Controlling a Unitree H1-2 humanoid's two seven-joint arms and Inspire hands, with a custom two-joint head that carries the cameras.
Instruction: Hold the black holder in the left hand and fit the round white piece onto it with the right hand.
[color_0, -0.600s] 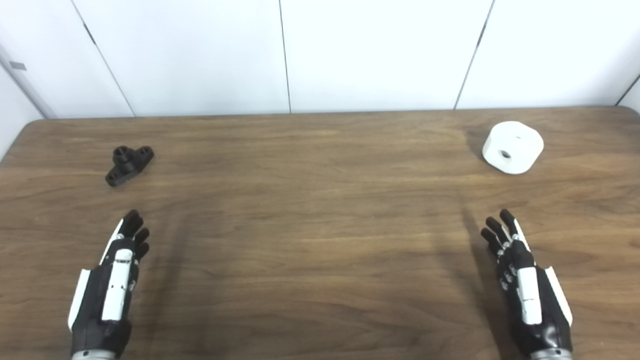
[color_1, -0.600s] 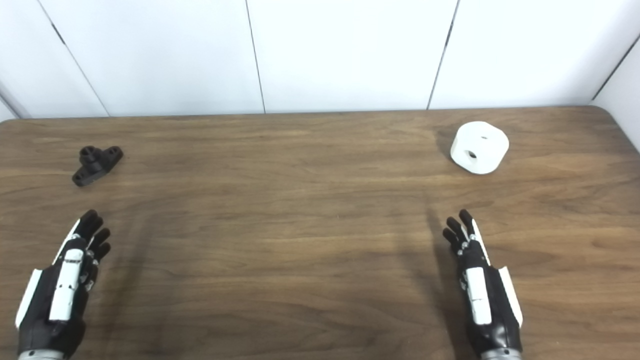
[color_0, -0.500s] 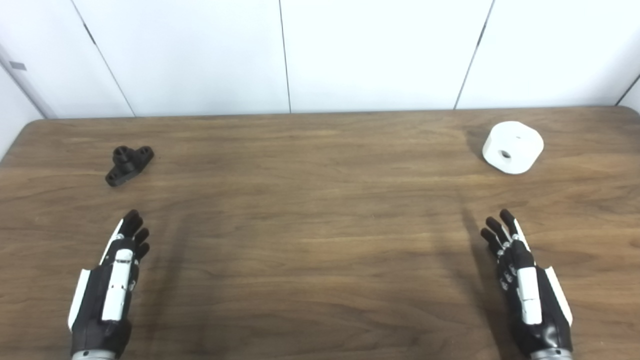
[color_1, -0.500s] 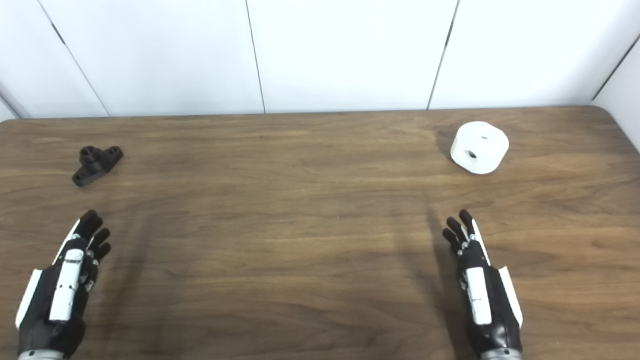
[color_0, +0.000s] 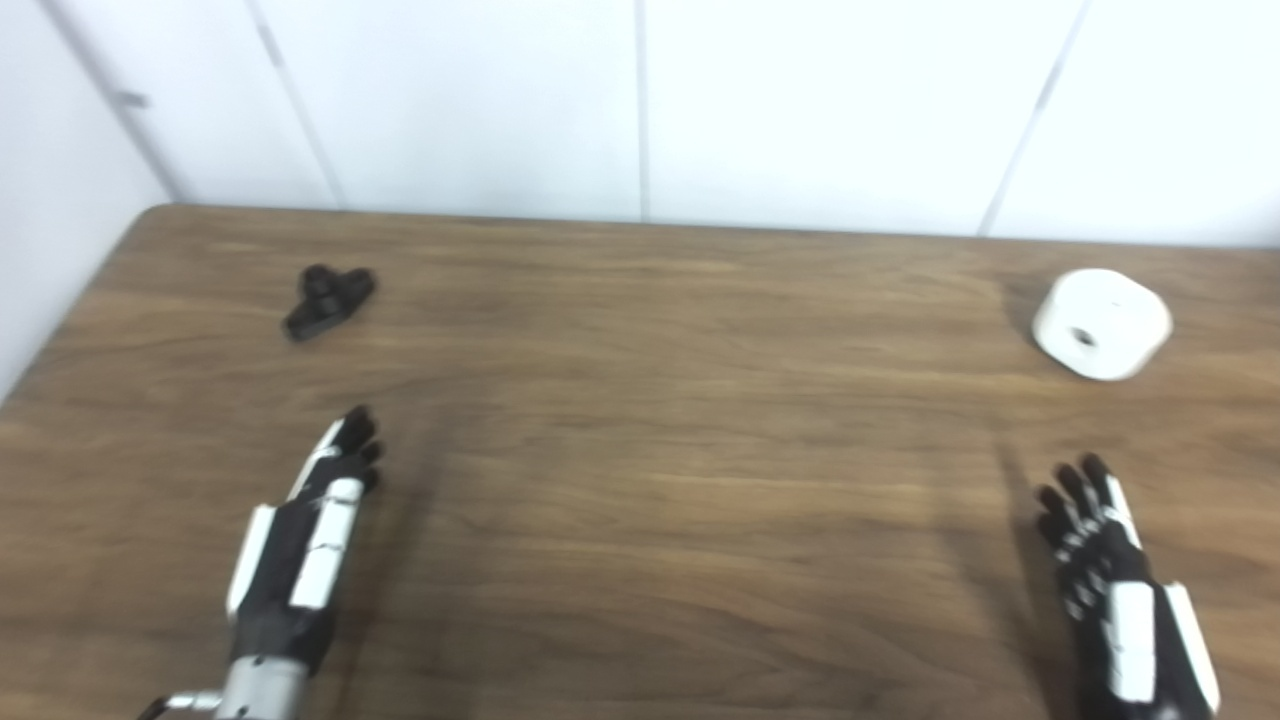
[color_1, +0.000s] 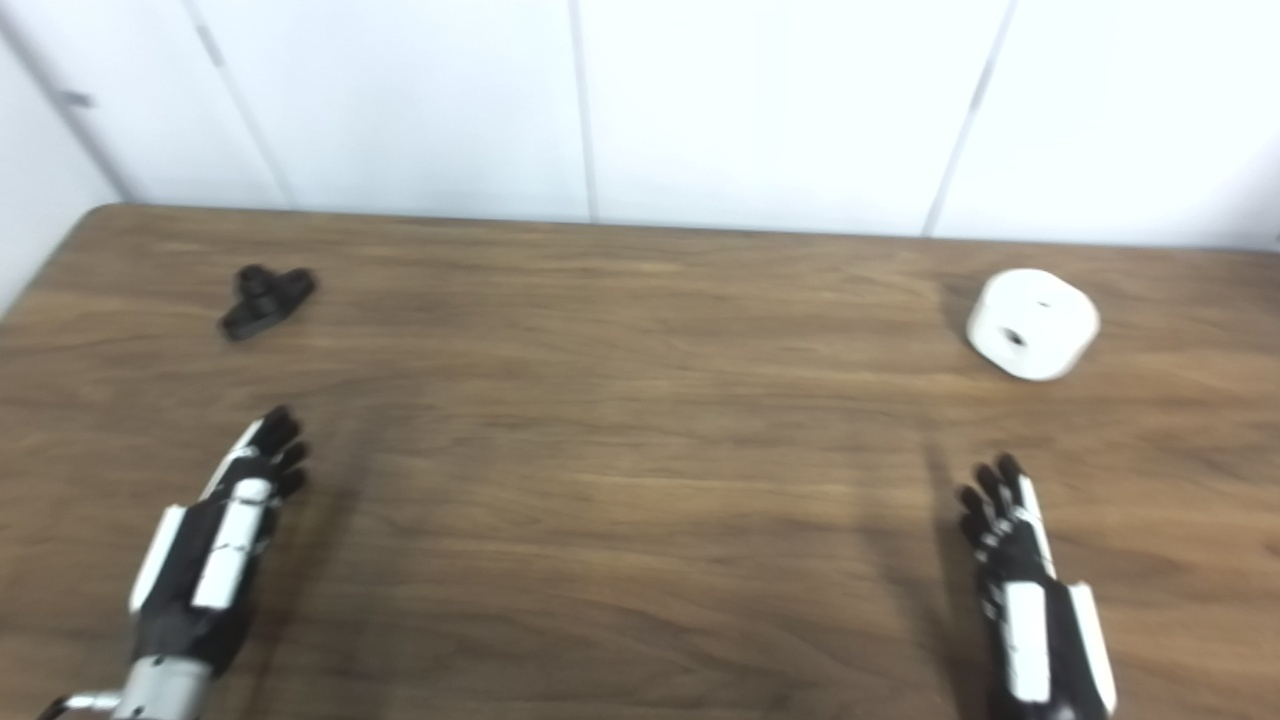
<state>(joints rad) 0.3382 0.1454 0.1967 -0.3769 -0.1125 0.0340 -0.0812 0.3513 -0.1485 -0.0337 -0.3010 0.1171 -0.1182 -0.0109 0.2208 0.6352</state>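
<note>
The black holder (color_0: 327, 300) lies on the wooden table (color_0: 640, 420) at the far left. The round white piece (color_0: 1101, 323), with a hole in its side, rests at the far right. My left hand (color_0: 305, 540) hovers open over the table, well short of the holder, fingers stretched forward and holding nothing. My right hand (color_0: 1120, 600) is open too, near the front right, a good way in front of the white piece. In the right eye view the holder (color_1: 266, 299) and white piece (color_1: 1032, 323) appear the same. The picture is slightly blurred.
White wall panels (color_0: 640, 100) stand behind the table's far edge. A white wall (color_0: 50, 200) runs along the table's left side. Bare wood lies between the two hands.
The whole picture has shifted to the right and tilted, so the camera turned left. The holder and the white piece lie where they were. Both hands stay open.
</note>
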